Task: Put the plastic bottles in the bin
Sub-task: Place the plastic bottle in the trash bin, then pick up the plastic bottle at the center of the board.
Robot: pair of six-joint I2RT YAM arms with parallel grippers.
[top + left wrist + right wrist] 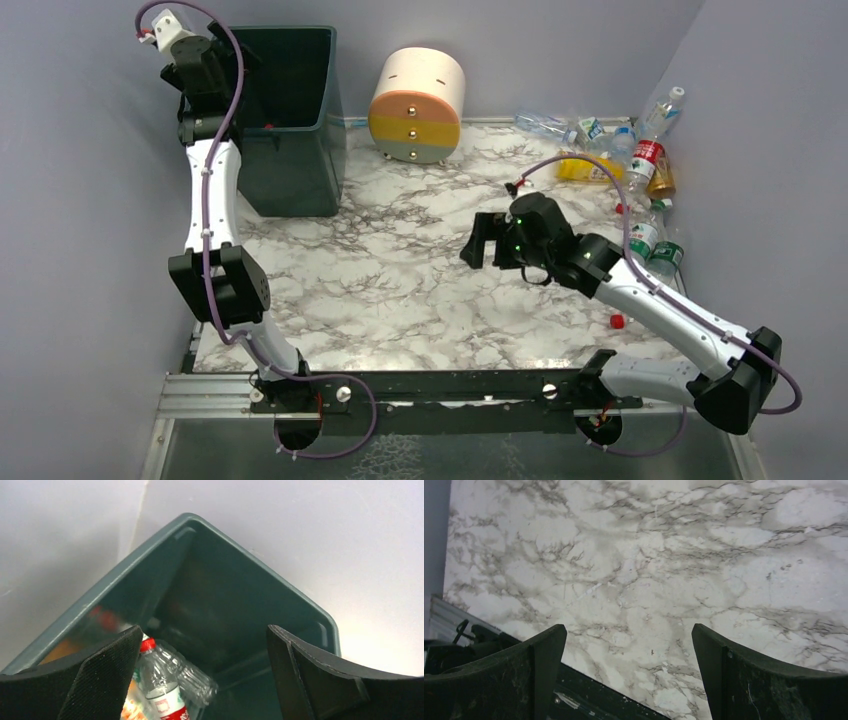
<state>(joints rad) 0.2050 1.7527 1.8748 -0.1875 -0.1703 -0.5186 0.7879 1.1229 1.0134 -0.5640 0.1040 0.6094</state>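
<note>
Now left jaws wide apart, empty, above bin [260, 566]; red-capped bottle [165, 682] inside. Right jaws spread, empty, over table [674, 555]. Other bottles [648, 160] clustered at table's far right corner.

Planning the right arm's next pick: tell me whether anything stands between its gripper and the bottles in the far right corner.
Nothing visible does. Only bare marble table lies between the right gripper and the plastic bottles. The gripper faces away from them, so it would likely have to turn first.
</note>
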